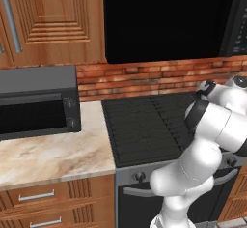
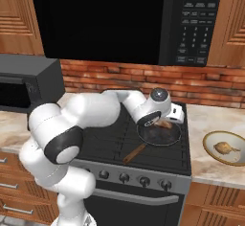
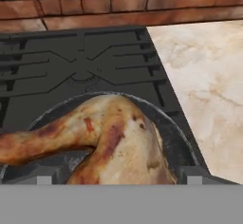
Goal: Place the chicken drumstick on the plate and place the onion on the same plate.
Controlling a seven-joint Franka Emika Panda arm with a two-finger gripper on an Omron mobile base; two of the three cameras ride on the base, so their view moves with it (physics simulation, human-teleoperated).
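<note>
The gripper (image 2: 165, 121) hangs right over the pan (image 2: 159, 135), near the middle of the right base view. Its jaws stand wide open, and they hold nothing yet. In the hand view, the two grey fingertips (image 3: 43, 180) peek up at the bottom edge, one on each side of the chicken drumstick (image 3: 111, 142). The drumstick lies in the pan, filling the lower middle of that view, brown and shiny, with its thin end pointing to the left.

The pan sits on the black stove (image 2: 119, 139), and its brown handle points toward the lower left. At the right edge of the right base view, a plate (image 2: 208, 145) rests on the marble counter (image 2: 210, 119), well apart from the pan. Something brown already lies on it, but it is too small to tell what it is. I cannot see the onion.

I think the robot is on the first step, picking up the drumstick. Next it likely needs to go down a little more, so the fingers sit around the meat, and then squeeze shut. After that it can lift and carry the drumstick over to the plate on the right.
</note>
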